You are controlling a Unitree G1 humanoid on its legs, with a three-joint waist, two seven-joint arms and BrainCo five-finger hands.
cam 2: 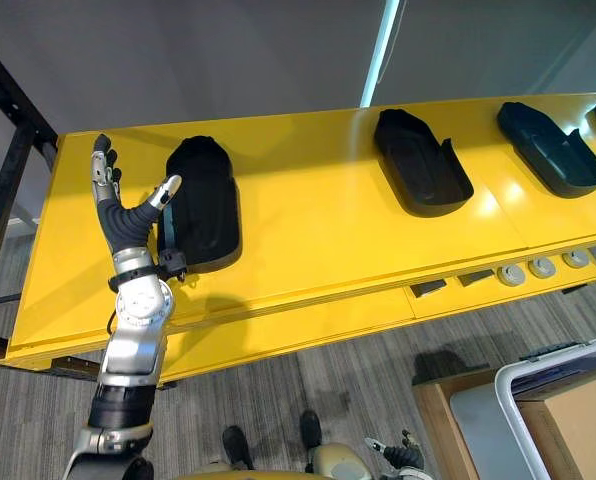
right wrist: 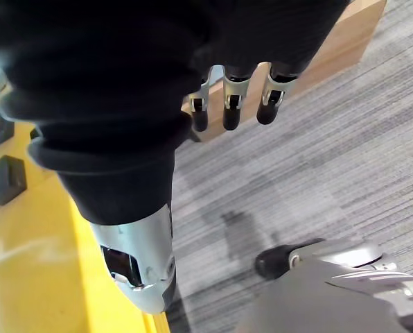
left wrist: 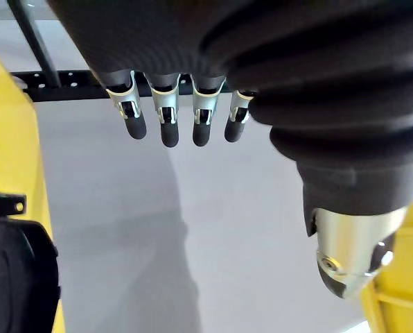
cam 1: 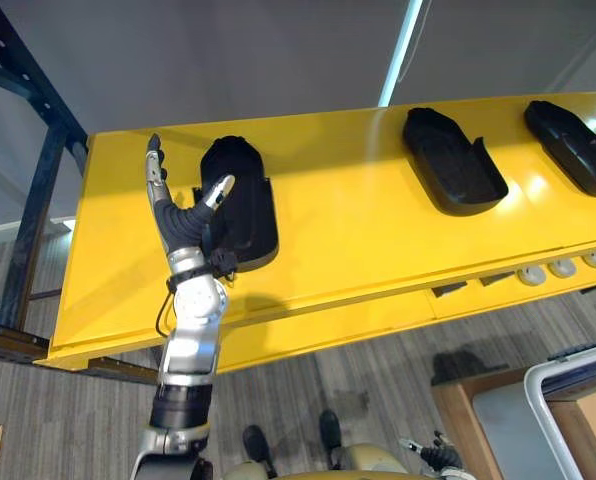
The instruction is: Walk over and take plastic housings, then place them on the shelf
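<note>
Eye views: my left hand (cam 1: 183,222) is up at the left end of the yellow shelf (cam 1: 358,230), fingers straight and spread, holding nothing. The thumb tip lies over the left rim of the left housing (cam 1: 246,205); can't tell if it touches. That housing sits on the shelf top, its near end close to the front edge. Mid housing (cam 1: 453,160) is well apart to the right, w/ bare yellow between. Right housing (cam 1: 576,148) is further on, near the pic's border. Left of my hand there's open shelf out to the corner, then the dark frame post (cam 1: 38,190). My right hand (cam 1: 436,456) hangs low over the floor (cam 1: 358,390), beside a wooden box (cam 1: 466,415).

L wrist view: fingers (left wrist: 168,128) straight in a row, thumb (left wrist: 348,257) apart, nothing between them. The housing's black edge shows by the yellow.

R wrist view: right-hand fingers (right wrist: 231,104) loosely extended and empty, above carpet, w/ the shelf's yellow edge alongside.
</note>
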